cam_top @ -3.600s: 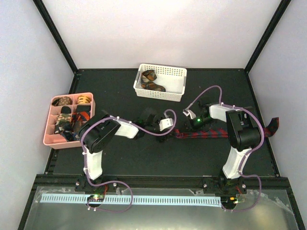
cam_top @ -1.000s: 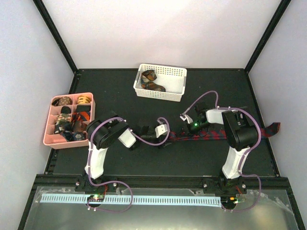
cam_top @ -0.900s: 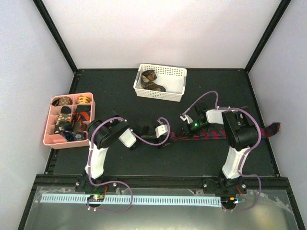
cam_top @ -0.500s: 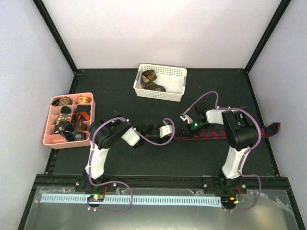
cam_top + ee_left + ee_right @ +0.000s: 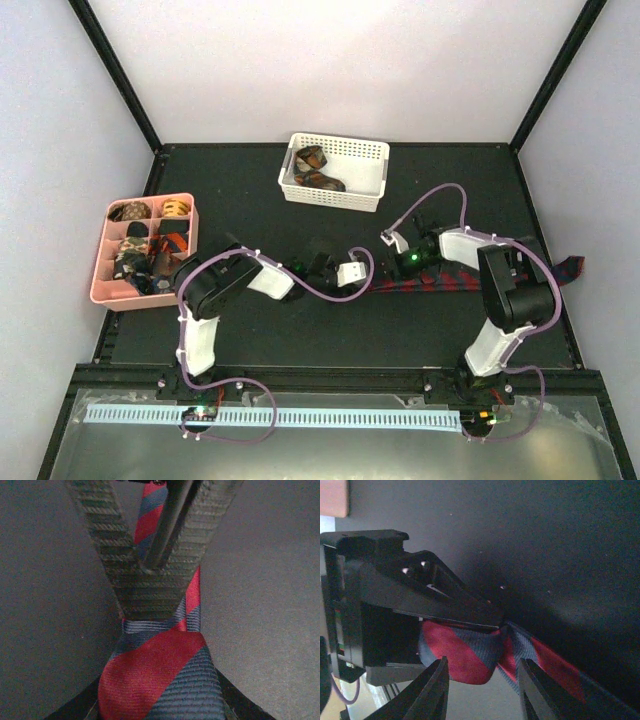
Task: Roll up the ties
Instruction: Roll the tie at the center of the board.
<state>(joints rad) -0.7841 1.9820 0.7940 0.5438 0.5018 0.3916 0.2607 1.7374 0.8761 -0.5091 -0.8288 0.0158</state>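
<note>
A red and dark blue striped tie (image 5: 470, 281) lies stretched across the black table, its far end hanging over the right edge (image 5: 570, 268). My left gripper (image 5: 366, 285) is shut on the tie's folded near end (image 5: 160, 680), which fills the gap between its jaws in the left wrist view. My right gripper (image 5: 388, 272) faces it at close range. It stands open (image 5: 482, 685), with its fingers (image 5: 436, 690) on either side of the tie's fold (image 5: 462, 655), just short of it. The left gripper's black body (image 5: 395, 605) fills the left of the right wrist view.
A white basket (image 5: 340, 148) at the back holds a loose tie. A pink compartment tray (image 5: 150, 199) at the left holds several rolled ties. Purple cables loop over both arms. In the left wrist view the right gripper's ribbed fingers (image 5: 110, 555) cross above the tie.
My left gripper has reached a little to the right and shut on the tie's end. My right gripper, shut a second ago, has opened.
</note>
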